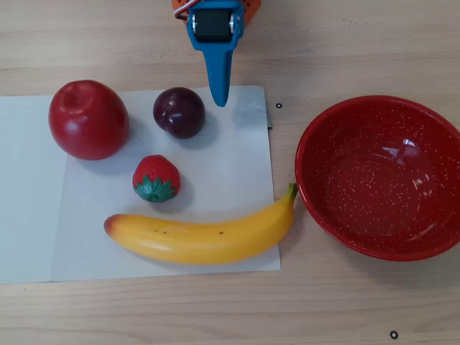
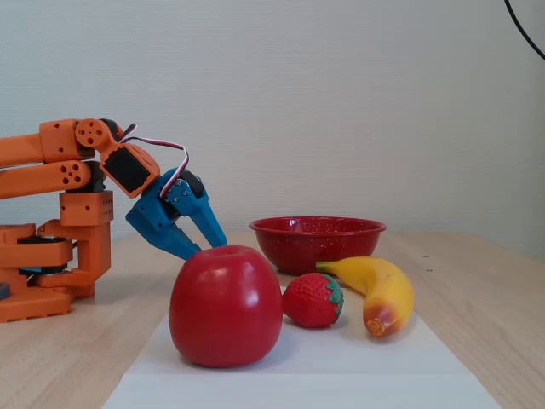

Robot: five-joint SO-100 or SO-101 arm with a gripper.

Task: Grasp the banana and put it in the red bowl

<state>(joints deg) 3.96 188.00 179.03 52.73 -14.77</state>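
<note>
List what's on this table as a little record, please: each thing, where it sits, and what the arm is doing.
banana: on white paper, stem tip near the bowl
red bowl: empty, right side of the overhead view
apple, plum, strawberry: on paper
gripper: beside plum, holding nothing; jaw state unclear

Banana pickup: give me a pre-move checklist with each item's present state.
1. Banana free to grasp: ok, it lies flat on the white paper with nothing on top.
2. Red bowl ready: ok, empty and upright, just right of the banana's stem tip in the overhead view.
3. Tool empty: ok, it holds nothing.
4. Tool open enough for the banana: cannot tell, the fingers look close together.
5. Path to the banana: ok, the plum and strawberry sit left of it in the overhead view.
6. Apple clear of the path: ok, far left in the overhead view.
</note>
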